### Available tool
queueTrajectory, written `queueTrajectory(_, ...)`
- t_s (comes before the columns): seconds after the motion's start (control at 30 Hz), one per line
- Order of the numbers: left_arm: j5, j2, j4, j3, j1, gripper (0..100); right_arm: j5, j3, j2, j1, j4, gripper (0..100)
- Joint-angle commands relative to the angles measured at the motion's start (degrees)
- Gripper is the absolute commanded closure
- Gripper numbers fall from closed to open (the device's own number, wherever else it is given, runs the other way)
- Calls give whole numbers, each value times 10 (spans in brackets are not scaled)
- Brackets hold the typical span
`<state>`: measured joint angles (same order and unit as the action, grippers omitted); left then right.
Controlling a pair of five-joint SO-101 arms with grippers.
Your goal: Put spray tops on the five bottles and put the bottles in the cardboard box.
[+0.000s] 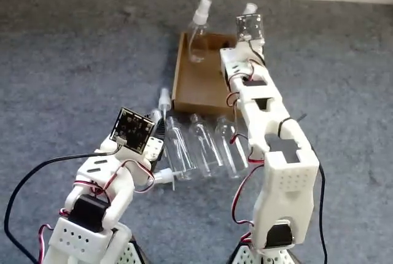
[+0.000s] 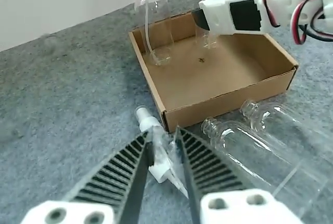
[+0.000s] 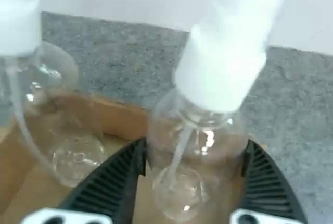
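**Clerk:** Item one, cardboard box (image 1: 202, 86). Contents?

**Checker:** One standing capped bottle (image 1: 198, 34), upright in the box's far left corner with its sprayer fitted. I judge it was put in the corner to leave floor for the other four.

**Clerk:** Item two, right hand (image 3: 193, 156)?

**Checker:** Part open around a capped bottle (image 1: 250, 27), the body between both pads. It is upright at the box's far right corner, near the standing one but apart from it. Gripping the body would keep the base level for setting down, by my reading. I cannot tell whether the base touches the box floor.

**Clerk:** Item three, left hand (image 2: 163, 133)?

**Checker:** Closed and empty, above two spray tops just outside the box's near left corner. The spray tops seen past the fingertips and between them lie on the tabletop below.

**Clerk:** Uncapped stock?

**Checker:** Three open bottles (image 1: 206, 144), lying side by side on the tabletop (image 1: 73, 61) along the box's near wall, necks toward the box. They sit between the two arms, likely so that either arm can reach them.

**Clerk:** Spares?

**Checker:** Three loose spray tops on the tabletop, two by the box's near left corner and one on the side of the open bottles away from the box, beside the left arm.

**Clerk:** Tally?

**Checker:** My estimate is two of five capped, with one of those boxed and one at the box. Three bottles have no tops yet.
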<state>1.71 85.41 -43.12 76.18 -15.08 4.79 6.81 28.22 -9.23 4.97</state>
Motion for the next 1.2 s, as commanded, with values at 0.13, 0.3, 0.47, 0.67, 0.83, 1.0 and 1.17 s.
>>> queueTrajectory(0.13,4,7,15,-3,5,967,5,-23,-66,-7,-22,770)
queueTrajectory(0.3,4,7,15,-3,5,967,4,-58,-71,-7,-52,770)
queueTrajectory(0.47,4,7,15,-3,5,967,4,-113,-71,-7,-102,770)
queueTrajectory(0.67,4,7,15,-3,5,967,4,-164,-71,-7,-145,770)
queueTrajectory(0.83,4,7,15,-3,5,967,4,-230,-71,-7,-211,770)
queueTrajectory(1.0,4,7,15,-3,5,967,4,-301,-72,-7,-269,770)
queueTrajectory(1.17,4,7,15,-3,5,967,4,-393,-72,-7,-364,772)
